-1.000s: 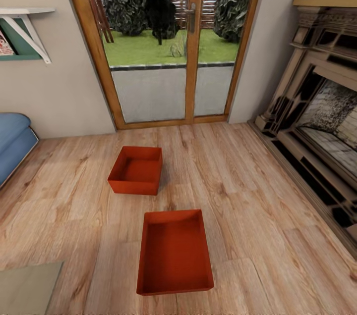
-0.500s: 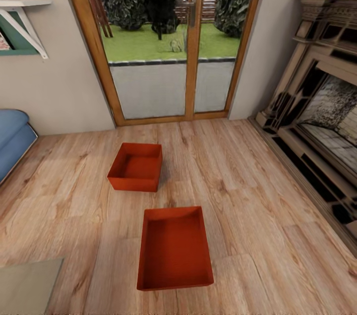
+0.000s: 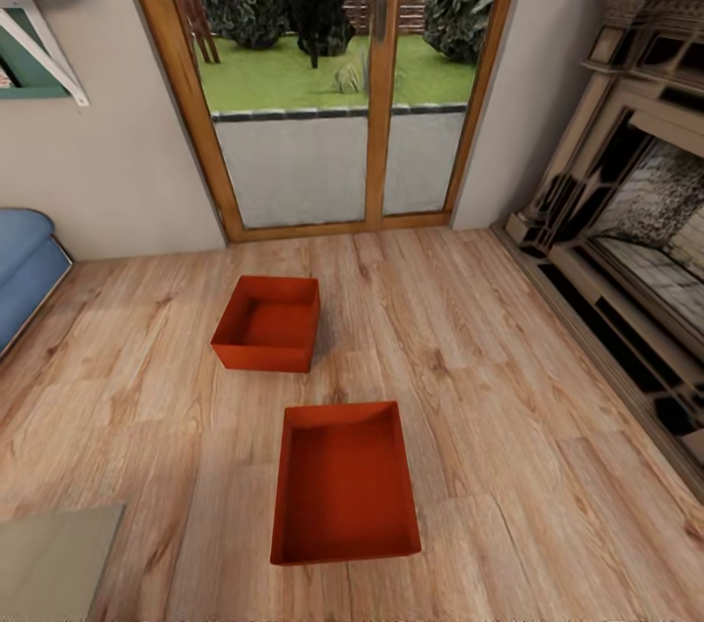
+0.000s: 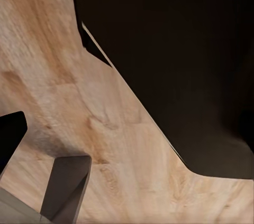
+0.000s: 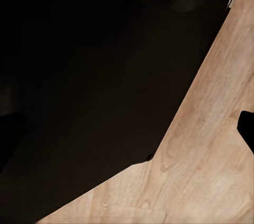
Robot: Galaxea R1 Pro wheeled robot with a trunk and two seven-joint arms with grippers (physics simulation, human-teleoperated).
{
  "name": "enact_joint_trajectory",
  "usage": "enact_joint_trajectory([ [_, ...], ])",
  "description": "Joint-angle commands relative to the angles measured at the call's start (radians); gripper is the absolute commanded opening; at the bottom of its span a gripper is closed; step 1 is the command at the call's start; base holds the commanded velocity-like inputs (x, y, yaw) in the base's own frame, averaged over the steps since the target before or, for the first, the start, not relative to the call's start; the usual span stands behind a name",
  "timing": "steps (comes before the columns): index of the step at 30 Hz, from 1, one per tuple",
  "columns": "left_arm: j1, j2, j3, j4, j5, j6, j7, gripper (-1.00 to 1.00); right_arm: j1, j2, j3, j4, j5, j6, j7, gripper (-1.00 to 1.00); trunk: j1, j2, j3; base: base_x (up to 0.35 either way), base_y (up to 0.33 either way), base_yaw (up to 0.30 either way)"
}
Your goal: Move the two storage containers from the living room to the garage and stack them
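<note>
**Two bins on the living-room planks**

In the head view, two orange-red storage containers sit open-topped on the light wood-plank floor (image 3: 508,387). The nearer container (image 3: 344,483) lies at lower centre of the frame; the farther container (image 3: 268,323) rests above and slightly left of it, apart from it, in front of the wood-framed glass doors (image 3: 332,74). A blue sofa (image 3: 24,265) shows at the left edge, a fireplace (image 3: 636,211) fills the right side, and a glass-topped table corner (image 3: 54,558) sits at lower left. Both wrist views show plank flooring beside a large dark shape; whether either end effector's fingers are apart or together cannot be told.
</note>
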Motion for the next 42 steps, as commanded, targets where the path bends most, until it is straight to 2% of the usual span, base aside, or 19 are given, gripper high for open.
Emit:
enact_joint_trajectory([
  [1, 0.0, 0.0, 0.0, 0.0, 0.001, -0.002, 0.0, 1.0, -0.001, 0.0, 0.008, 0.002, -0.009, -0.005, -0.002, 1.0, 0.0, 0.0, -0.002, 0.0, 0.0, 0.0],
  [20, 0.0, 0.0, 0.0, 0.0, 0.001, -0.002, 0.0, 1.0, -0.001, 0.001, 0.008, 0.002, -0.009, -0.006, -0.002, 1.0, 0.0, 0.0, -0.032, 0.0, 0.0, 0.0],
  [28, 0.0, 0.0, 0.0, 0.0, 0.001, -0.002, 0.0, 1.0, -0.001, 0.001, 0.008, 0.002, -0.009, -0.006, -0.002, 1.0, 0.0, 0.0, -0.034, 0.0, 0.0, 0.0],
  [42, 0.0, 0.0, 0.0, 0.001, 0.001, -0.002, 0.0, 1.0, -0.001, 0.0, 0.008, 0.002, -0.009, -0.011, -0.002, 1.0, 0.0, 0.0, -0.055, 0.0, 0.0, 0.0],
])
